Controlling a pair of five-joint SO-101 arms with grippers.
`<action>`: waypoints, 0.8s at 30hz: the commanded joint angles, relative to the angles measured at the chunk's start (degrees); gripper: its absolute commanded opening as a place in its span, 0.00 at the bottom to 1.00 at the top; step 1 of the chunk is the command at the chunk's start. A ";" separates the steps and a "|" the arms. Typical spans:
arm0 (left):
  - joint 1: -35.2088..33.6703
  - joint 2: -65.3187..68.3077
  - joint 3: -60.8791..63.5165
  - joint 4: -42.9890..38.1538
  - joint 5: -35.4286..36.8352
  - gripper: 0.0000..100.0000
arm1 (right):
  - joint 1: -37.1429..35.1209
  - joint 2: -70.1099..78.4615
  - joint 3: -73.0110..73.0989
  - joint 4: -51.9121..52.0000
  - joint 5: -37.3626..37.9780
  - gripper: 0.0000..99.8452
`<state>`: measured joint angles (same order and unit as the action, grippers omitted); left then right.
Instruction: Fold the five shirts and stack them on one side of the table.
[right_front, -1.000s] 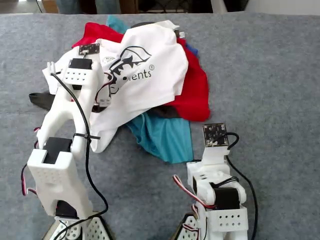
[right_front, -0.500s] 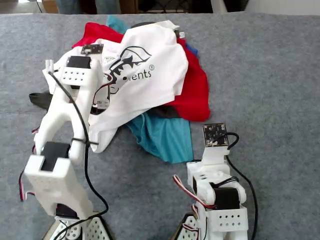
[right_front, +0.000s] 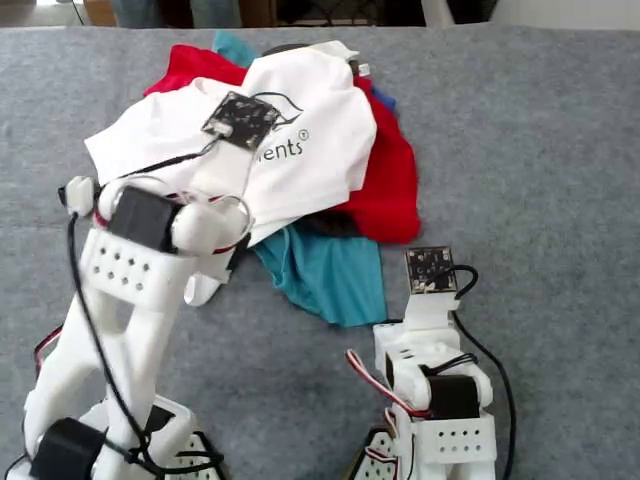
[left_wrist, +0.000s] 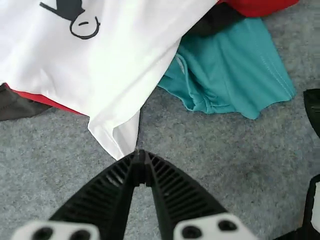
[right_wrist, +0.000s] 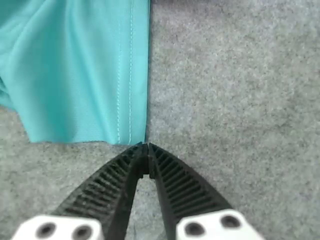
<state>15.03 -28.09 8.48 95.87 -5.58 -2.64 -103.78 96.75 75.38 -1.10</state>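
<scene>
- From above: a heap of shirts on the far-left part of the grey table (right_front: 540, 150). On top, the white shirt (right_front: 310, 160), dark print facing up. Beneath it, the red shirt (right_front: 395, 190) spilling out to the right. At the near edge of the heap, the teal shirt (right_front: 335, 275), with a strip of dark shirt (right_front: 330, 222) wedged between red and teal. Left arm (right_front: 150, 250) raised over the white shirt's left side; right arm (right_front: 435, 370) folded low at the near edge, just right of the teal.
- Left wrist view: left gripper (left_wrist: 141, 157) pressed together, pinching nothing, over bare table. White shirt's near corner (left_wrist: 117, 142) just beside the tips (a close thing, but not caught).
- Right wrist view: right gripper (right_wrist: 145, 150) pressed together too, empty, tips right at the corner of the teal shirt's hem (right_wrist: 75, 75).
</scene>
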 joint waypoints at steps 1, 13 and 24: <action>-5.23 -0.09 2.07 -7.03 -0.26 0.03 | 0.35 -4.62 -0.31 -0.70 0.44 0.01; -17.45 29.89 -2.33 -37.27 19.25 0.26 | 0.35 -4.62 -0.31 -0.70 0.44 0.01; -19.91 57.67 -25.10 -35.78 19.34 0.01 | 0.35 -4.62 -0.31 -0.70 0.44 0.01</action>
<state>-4.04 28.70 -10.42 57.98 13.67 -2.64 -103.78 96.75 75.38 -1.10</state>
